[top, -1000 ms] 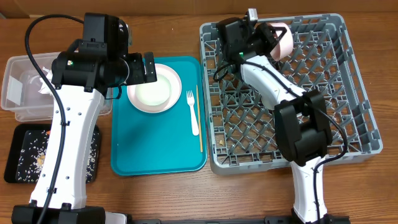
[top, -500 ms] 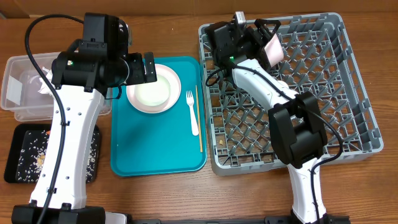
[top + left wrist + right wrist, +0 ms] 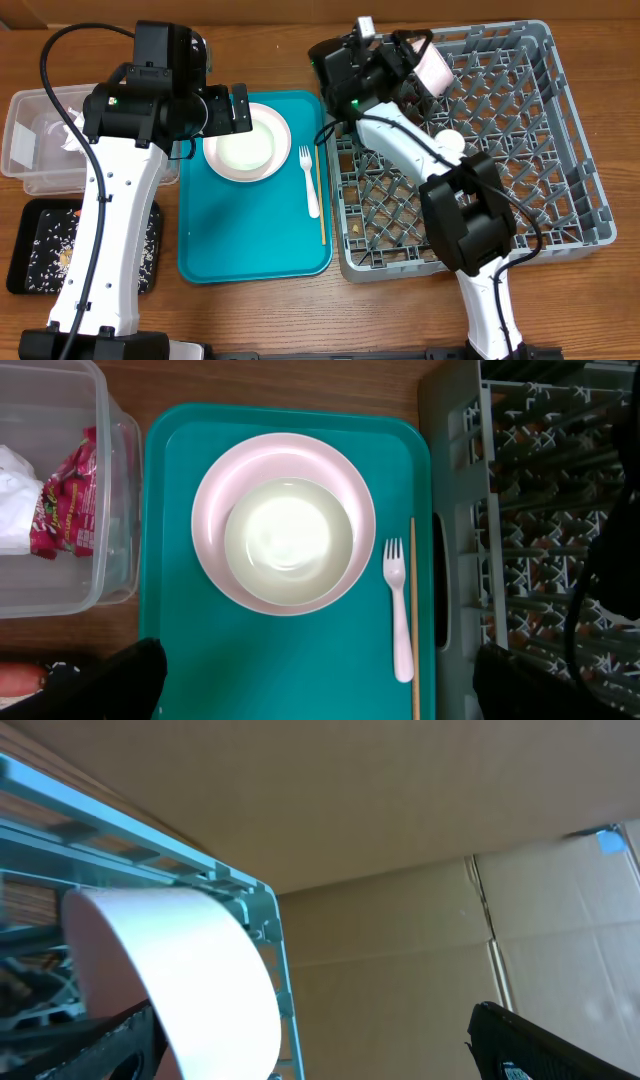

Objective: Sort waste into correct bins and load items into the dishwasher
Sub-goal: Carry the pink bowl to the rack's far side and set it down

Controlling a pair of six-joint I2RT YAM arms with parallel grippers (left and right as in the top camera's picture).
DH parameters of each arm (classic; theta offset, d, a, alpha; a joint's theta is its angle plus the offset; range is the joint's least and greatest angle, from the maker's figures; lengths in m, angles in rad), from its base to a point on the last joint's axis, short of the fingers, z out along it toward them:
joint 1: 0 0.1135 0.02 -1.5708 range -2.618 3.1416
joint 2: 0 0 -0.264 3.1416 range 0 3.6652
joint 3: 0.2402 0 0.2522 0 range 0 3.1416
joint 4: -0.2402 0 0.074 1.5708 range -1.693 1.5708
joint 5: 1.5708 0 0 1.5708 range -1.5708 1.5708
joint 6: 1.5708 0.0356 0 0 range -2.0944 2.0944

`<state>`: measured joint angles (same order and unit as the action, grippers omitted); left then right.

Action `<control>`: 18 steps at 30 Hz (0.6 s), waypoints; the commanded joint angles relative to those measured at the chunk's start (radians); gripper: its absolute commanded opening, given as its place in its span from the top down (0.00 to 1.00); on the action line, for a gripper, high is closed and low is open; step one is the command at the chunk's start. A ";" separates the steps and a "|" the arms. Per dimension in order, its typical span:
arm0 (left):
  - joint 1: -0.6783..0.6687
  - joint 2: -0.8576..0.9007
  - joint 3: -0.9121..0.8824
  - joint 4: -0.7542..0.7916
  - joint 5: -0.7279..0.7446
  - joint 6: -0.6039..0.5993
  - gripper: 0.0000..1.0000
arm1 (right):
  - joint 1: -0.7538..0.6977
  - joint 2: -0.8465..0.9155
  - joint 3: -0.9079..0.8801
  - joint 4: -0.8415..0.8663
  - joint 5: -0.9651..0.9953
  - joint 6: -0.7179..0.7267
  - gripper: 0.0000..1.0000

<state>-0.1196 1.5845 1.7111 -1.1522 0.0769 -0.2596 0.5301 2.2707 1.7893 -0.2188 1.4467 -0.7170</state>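
Broadly, the grey dish rack [image 3: 520,150] fills the right side of the desk [image 3: 300,320], with the teal tray [image 3: 250,240] just beside its left edge. At the desk's left edge sit the clear tub [image 3: 20,110] and, nearer, the black tray [image 3: 20,280], flecked with scraps. The pink plate [image 3: 215,560] rests at the teal tray's far end with a white bowl [image 3: 288,540] in it. The left gripper [image 3: 320,685] hangs above them, fingers spread. The pale cup [image 3: 435,70] sits at the rack's far edge, left of middle. The right gripper [image 3: 320,1040] has its jaws wide apart, the cup close by one finger. The fork [image 3: 398,610] and stick [image 3: 413,620] lie side by side along the teal tray's right edge. A red wrapper [image 3: 60,490] lies in the tub.
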 commanded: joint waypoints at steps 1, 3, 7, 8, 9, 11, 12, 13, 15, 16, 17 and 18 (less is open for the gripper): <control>0.003 -0.003 0.021 0.002 -0.009 0.002 0.00 | 0.014 0.007 0.005 0.005 0.019 0.010 0.00; 0.003 -0.003 0.021 0.002 -0.009 0.002 0.00 | 0.024 0.007 0.005 0.005 0.019 0.010 0.00; 0.003 -0.003 0.021 0.002 -0.009 0.002 0.00 | 0.038 0.007 0.005 0.004 0.019 0.010 0.00; 0.003 -0.003 0.021 0.002 -0.009 0.002 0.00 | 0.040 0.007 0.005 0.003 0.020 0.010 0.00; 0.003 -0.003 0.021 0.002 -0.009 0.002 0.00 | 0.043 0.007 0.005 0.004 0.023 0.010 0.00; 0.003 -0.003 0.021 0.002 -0.009 0.002 0.00 | 0.047 0.007 0.005 0.004 0.031 0.010 0.00; 0.003 -0.003 0.021 0.002 -0.009 0.002 0.00 | 0.050 0.007 0.005 0.005 0.035 0.010 0.00; 0.003 -0.003 0.021 0.002 -0.009 0.002 0.00 | 0.052 0.005 0.005 0.006 0.037 0.010 0.00; 0.003 -0.003 0.021 0.002 -0.009 0.001 0.00 | 0.055 -0.012 0.005 0.008 0.035 0.014 0.00; 0.003 -0.003 0.021 0.002 -0.009 0.002 0.00 | 0.055 -0.024 0.005 0.008 0.034 0.018 0.00; 0.003 -0.003 0.021 0.002 -0.009 0.002 0.00 | 0.055 -0.036 0.005 0.008 0.030 0.027 0.00; 0.003 -0.003 0.021 0.002 -0.009 0.001 0.00 | 0.055 -0.055 0.005 0.007 0.023 0.041 0.00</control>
<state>-0.1196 1.5845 1.7111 -1.1522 0.0769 -0.2596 0.5800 2.2707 1.7893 -0.2180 1.4590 -0.7132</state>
